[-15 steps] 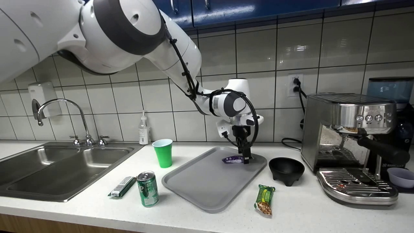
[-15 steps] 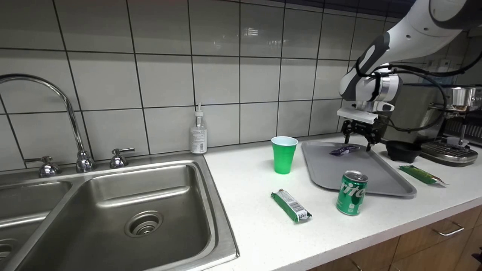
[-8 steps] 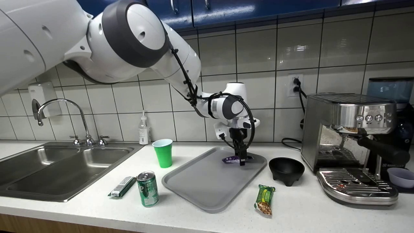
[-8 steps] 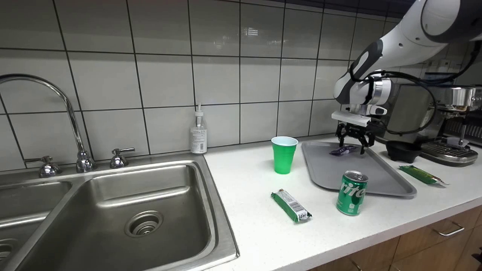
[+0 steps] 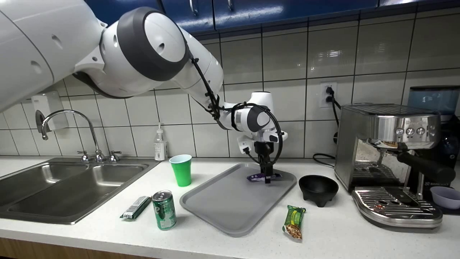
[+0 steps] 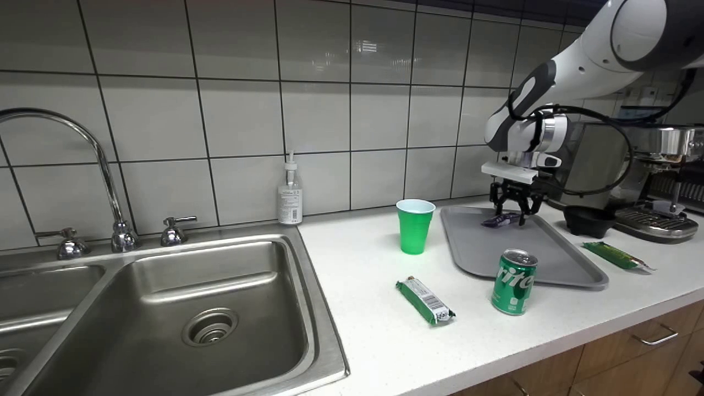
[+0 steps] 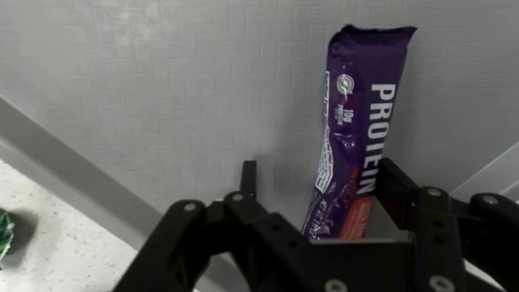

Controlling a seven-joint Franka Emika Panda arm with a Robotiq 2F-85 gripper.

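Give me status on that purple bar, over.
Fingers open astride purple bar, gap on one side. Bar lying on gray tray. No obstacle seen between fingers and bar.

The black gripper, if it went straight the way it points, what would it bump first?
Probably the flat grey rectangular tray under the gripper. The shiny purple wrapped protein bar lies between the jaws, but one might brush it first; depth is unclear.

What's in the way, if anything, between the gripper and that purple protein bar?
Nothing visible. In the wrist view, the gripper is open, and the purple bar, lying on the gray tray, shows between its jaws. One finger overlaps the bar's edge there, contact unclear; only tray surface shows between the bar and the other finger.
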